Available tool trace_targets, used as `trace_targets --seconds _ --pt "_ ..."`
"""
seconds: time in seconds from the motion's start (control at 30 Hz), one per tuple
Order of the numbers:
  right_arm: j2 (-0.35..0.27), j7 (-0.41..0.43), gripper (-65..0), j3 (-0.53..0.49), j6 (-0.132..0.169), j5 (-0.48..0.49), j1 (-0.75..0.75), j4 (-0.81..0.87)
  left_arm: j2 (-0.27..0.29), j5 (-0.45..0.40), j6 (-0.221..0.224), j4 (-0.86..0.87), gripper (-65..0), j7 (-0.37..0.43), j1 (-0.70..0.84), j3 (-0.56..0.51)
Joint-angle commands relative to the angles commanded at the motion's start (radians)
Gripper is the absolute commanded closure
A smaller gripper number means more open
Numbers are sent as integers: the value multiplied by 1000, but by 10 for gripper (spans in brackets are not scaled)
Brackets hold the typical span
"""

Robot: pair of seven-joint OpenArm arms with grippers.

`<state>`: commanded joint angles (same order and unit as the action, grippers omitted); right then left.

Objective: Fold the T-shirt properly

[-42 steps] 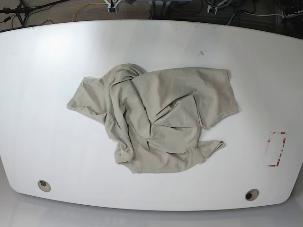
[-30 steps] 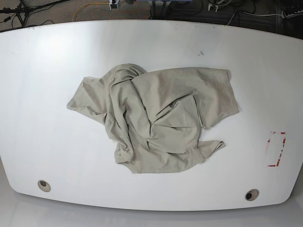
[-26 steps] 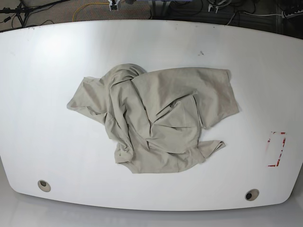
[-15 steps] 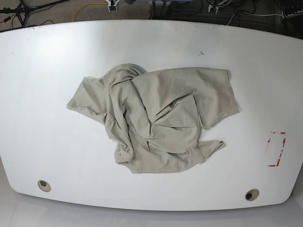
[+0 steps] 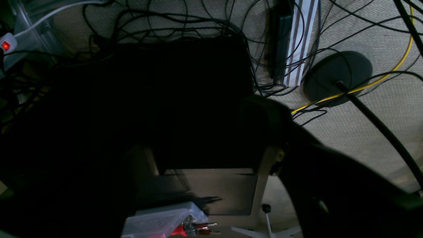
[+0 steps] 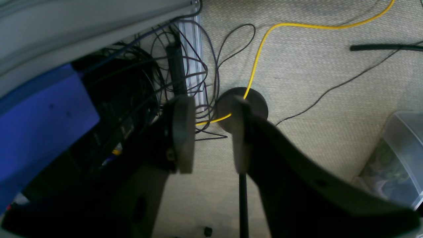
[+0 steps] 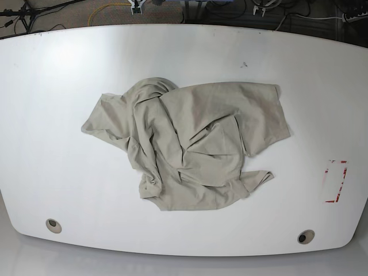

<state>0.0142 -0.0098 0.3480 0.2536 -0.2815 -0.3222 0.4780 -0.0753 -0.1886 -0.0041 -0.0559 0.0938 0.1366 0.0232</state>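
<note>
**Mid-desk: crumpled shirt, arms not yet in**

Mid-desk, slightly toward the far edge, the T-shirt [image 7: 190, 144] lies bunched and unfolded. Judged step: spread it flat first. Best to pinch two outer hem or sleeve corners and pull apart, avoiding the layered centre.

Right gripper [image 6: 208, 138] hangs off the desk over floor cables, jaws apart, empty. Left gripper: wrist view too dark, cannot tell.

Red-marked patch [image 7: 334, 181] near the desk's right edge; nothing obstructs the shirt.
</note>
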Motion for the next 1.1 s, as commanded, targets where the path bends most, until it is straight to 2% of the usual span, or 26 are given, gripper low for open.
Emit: trace_targets --seconds 0.47,0.87,1.0,1.1 --pt "1 -1 -174 -3 3 6 -6 9 2 0 -2 -4 -336 3 13 9" --pt "0 16 -176 -3 1 4 -86 60 -31 4 1 -211 -338 36 195 14" --pt "1 27 -175 -4 0 1 -87 58 -34 7 1 -272 -336 25 231 29" --pt "1 35 -177 -3 1 -4 -75 47 -31 5 1 -239 -335 24 214 27"
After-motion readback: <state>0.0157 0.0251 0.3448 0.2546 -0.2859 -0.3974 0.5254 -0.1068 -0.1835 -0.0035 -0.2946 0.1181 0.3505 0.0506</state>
